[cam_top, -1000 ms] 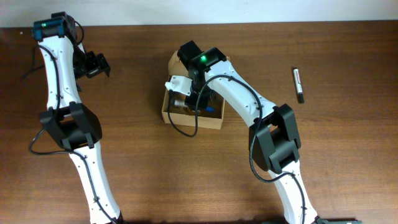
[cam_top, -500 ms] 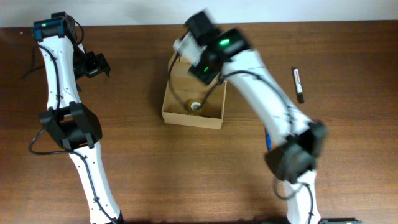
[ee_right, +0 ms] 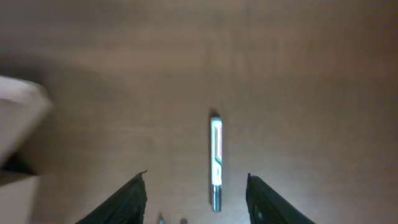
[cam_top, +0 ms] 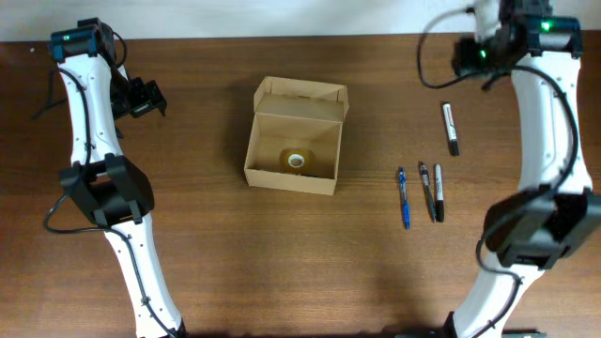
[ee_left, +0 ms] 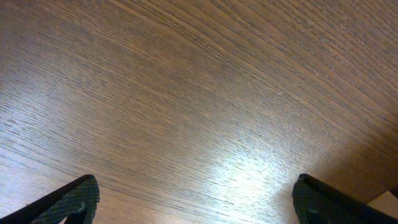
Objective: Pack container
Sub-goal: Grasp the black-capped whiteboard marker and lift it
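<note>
The container [cam_top: 293, 136], a tan cardboard box with its flap lid open at the back, stands mid-table. A tape roll [cam_top: 297, 161] lies inside it. A black-and-white marker [cam_top: 452, 129] lies at the right; in the right wrist view this marker [ee_right: 216, 163] is below and between the open fingers. A blue pen [cam_top: 404, 197] and two dark pens [cam_top: 433, 192] lie right of the box. My right gripper [cam_top: 467, 58] [ee_right: 200, 199] is open and empty, above the table behind the marker. My left gripper [cam_top: 146, 97] [ee_left: 199, 199] is open and empty at the far left.
The left wrist view shows mostly the bare wooden table [ee_left: 199, 93], with a corner of the box at the lower right. A pale blurred shape [ee_right: 18, 118] sits at the left edge of the right wrist view. The table's back edge [cam_top: 282, 38] runs just behind both grippers.
My right arm has lifted out of the container and swung to the back right, over the marker. The tape roll and the pens have come into view. The left arm has not moved.
</note>
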Robot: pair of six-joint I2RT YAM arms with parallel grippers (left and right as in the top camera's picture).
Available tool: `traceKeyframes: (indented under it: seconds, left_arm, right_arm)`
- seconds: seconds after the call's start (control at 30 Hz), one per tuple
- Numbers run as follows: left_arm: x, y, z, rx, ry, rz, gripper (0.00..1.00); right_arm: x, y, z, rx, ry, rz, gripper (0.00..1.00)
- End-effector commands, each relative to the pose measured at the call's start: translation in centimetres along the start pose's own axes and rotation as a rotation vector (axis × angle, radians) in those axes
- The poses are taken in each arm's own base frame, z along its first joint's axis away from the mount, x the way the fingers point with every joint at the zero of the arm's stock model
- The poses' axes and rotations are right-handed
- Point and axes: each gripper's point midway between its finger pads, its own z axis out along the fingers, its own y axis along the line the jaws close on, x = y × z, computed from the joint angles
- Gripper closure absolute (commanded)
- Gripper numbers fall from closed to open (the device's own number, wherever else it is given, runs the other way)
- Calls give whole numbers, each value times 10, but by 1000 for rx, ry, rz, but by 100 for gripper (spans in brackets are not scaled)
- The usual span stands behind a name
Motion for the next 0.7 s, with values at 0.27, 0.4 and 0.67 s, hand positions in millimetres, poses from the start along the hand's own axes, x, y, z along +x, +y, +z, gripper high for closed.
traceKeyframes:
  seconds: [0.27, 0.4, 0.67]
  left_arm:
    - [0, 4, 5, -13, 9, -3, 0]
    - [0, 4, 5, -13, 9, -3, 0]
    - [0, 4, 5, -13, 9, -3, 0]
  right_arm:
    - [87, -3, 109, -54, 243, 65, 49]
    - [98, -20, 124, 37, 285, 54, 49]
    - [120, -21, 151, 32, 357, 61, 49]
